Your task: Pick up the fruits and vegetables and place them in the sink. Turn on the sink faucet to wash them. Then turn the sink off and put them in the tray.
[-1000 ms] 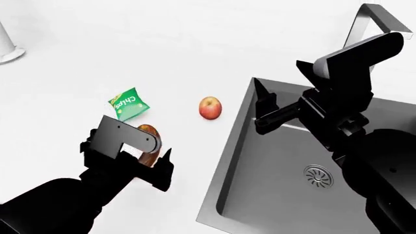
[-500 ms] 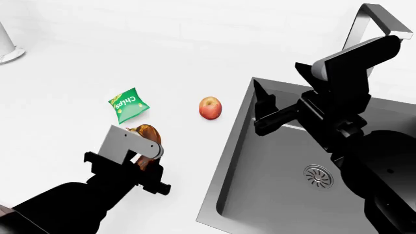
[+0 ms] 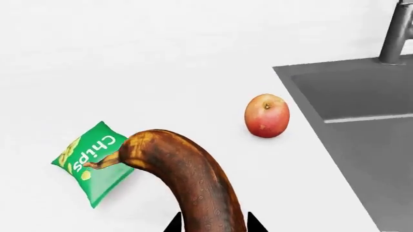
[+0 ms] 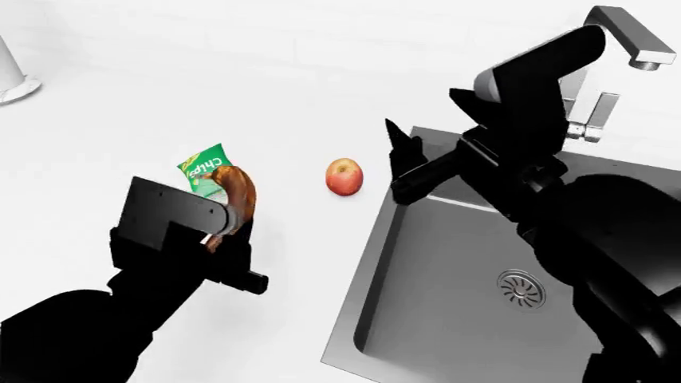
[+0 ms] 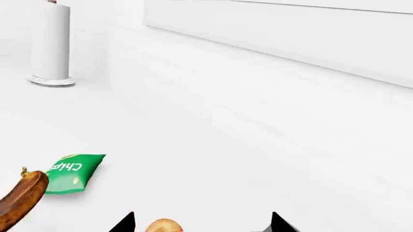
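The left pincer [image 4: 218, 239] pinches the banana [image 4: 236, 199] near its lower end, and the fruit stands up out of it, lifted off the white desk [image 4: 213, 96]. In the left wrist view the brown body rises between the two dark tips and its stem end crosses in front of the chips bag [image 3: 90, 162]. I judge that the first step is in hand: one fruit is picked and must now go to the sink [image 4: 458, 303].

Taking the sink as landmark, the banana is well to its left, with bare desk between them. The next move calls for a carry to the right over the near left rim, then a release above the basin, away from the drain [image 4: 521, 289].

The apple [image 4: 344, 176] lies on the desk just left of the sink's far left corner, not touched by anything. The right pincer [image 4: 410, 171] hangs near it, over that same corner. In the right wrist view its tips stand spread with the apple showing low between them, so it looks ready to come down on it.

Behind the sink stands the faucet [image 4: 623, 36], its lever [image 4: 596, 120] beside the right arm. That arm fills much room above the basin, so the left arm should keep to the near side. The tray is not in view.
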You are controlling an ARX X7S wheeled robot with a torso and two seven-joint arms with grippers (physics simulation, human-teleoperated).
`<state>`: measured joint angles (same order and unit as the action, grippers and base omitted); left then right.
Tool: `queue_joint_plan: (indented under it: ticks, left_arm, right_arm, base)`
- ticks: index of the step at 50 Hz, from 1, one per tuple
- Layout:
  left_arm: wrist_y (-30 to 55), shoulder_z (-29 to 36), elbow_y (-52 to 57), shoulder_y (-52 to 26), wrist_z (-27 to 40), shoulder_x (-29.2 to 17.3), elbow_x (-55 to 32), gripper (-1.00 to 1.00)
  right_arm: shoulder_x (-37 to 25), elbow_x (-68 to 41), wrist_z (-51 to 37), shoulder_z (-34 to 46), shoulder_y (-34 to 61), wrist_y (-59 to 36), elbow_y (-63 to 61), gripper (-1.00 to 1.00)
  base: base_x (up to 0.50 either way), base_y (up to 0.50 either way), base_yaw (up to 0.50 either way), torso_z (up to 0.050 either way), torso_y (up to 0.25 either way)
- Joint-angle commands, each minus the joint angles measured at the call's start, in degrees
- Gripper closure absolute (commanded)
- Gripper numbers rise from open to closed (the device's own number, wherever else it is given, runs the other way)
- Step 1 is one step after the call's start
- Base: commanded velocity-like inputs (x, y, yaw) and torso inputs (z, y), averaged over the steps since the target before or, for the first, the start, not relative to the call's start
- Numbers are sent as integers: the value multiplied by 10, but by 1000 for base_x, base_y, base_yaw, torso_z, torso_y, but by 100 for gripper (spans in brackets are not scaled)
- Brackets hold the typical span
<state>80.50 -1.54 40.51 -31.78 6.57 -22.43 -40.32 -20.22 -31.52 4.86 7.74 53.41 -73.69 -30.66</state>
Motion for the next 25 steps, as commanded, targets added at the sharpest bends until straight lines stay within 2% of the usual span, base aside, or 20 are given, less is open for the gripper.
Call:
queue_joint_plan:
  ticks: [1,11,19,25]
  left_arm:
    - [79,-134,60,-50,15,22,-85,100]
    - [71,-150,59,-51,28,20,-109,100]
    - [88,-150,65,-66,61,27,-142,100]
    - [89,-158,59,-80,121,16,-217,100]
  right_arm:
    - [28,0,30,53,103,-4,108,-100]
    - [45,6,16,46,110,15,125,-100]
    - [34,31,73,113,160,57,261,-100]
    - [41,43,90,141,171,78,322,-100]
  base:
    - [0,0,0,0,0]
    - [0,0,0,0,0]
    - [0,0,0,0,0]
    - [0,0,0,0,0]
